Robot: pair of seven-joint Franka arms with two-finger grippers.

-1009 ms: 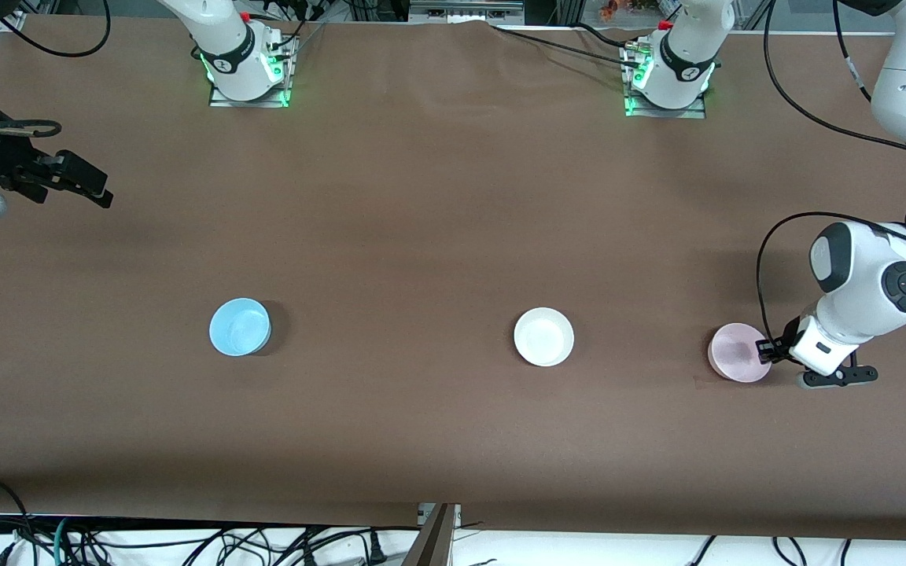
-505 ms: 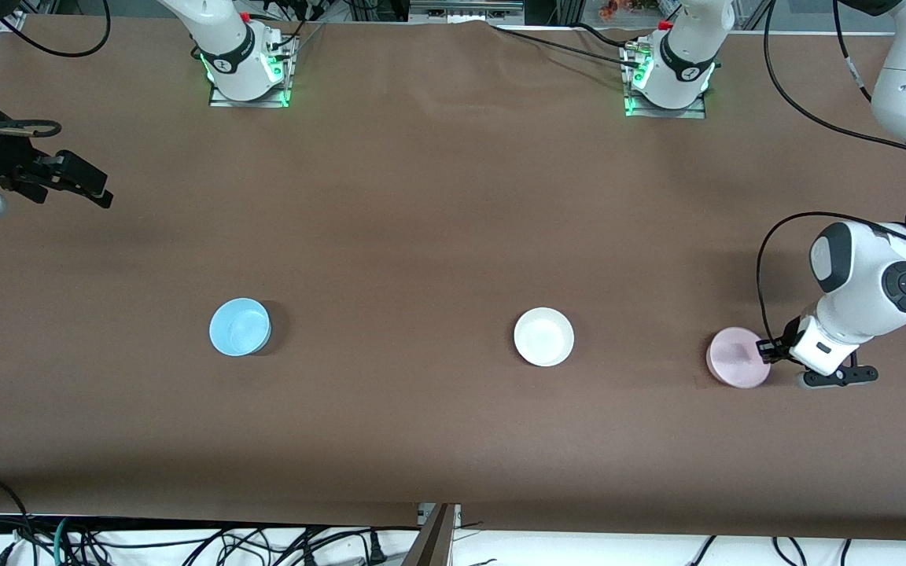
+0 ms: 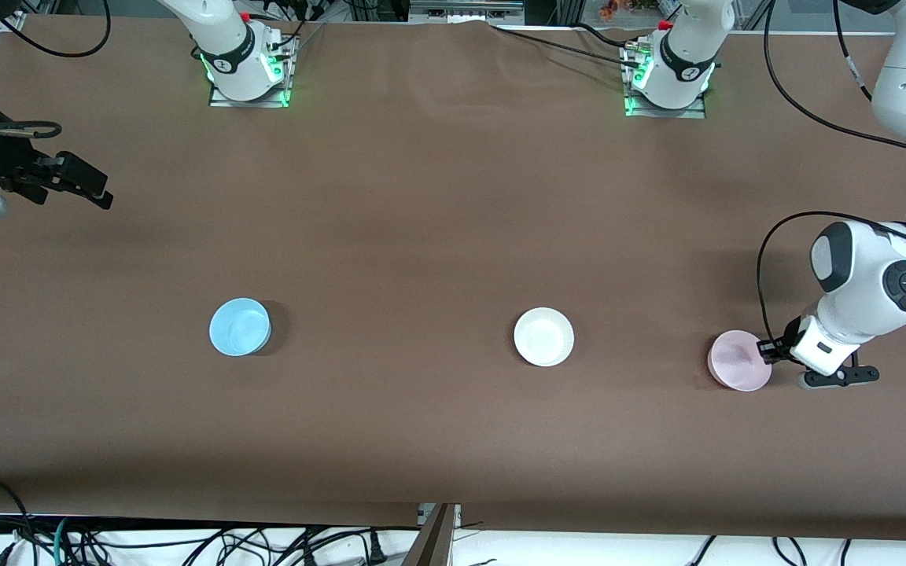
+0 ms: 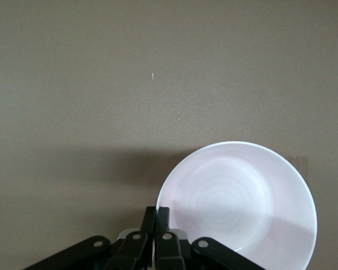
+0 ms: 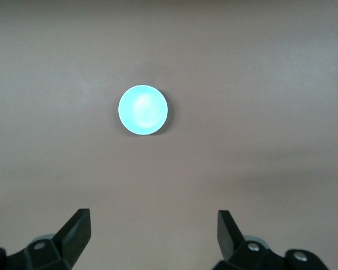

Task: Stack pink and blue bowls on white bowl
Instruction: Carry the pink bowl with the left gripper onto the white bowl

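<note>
Where the brown desk (image 3: 437, 236) runs toward the left arm's end, the pink bowl (image 3: 738, 360) is pinched at its rim by the left end effector (image 3: 767, 351), whose fingers (image 4: 156, 216) are clenched together on the edge in the left wrist view. From the front view it is hard to tell whether the bowl rests flat on the desk or is slightly raised; a dark shadow lies just beside it. The left wrist view shows the bowl's pale interior (image 4: 236, 202) facing up, with concentric rings at its bottom.

The white bowl (image 3: 543, 336) sits upright on the desk about midway between the two other bowls, well apart from both. The blue bowl (image 3: 240, 326) stands toward the right arm's end, roughly in line with the white one, and appears again as a bright cyan disc (image 5: 143, 109) in the right wrist view.

The right end effector (image 3: 75, 182) waits in the air over the desk's edge at the right arm's end, its fingers (image 5: 76, 228) released and spread wide, holding nothing
</note>
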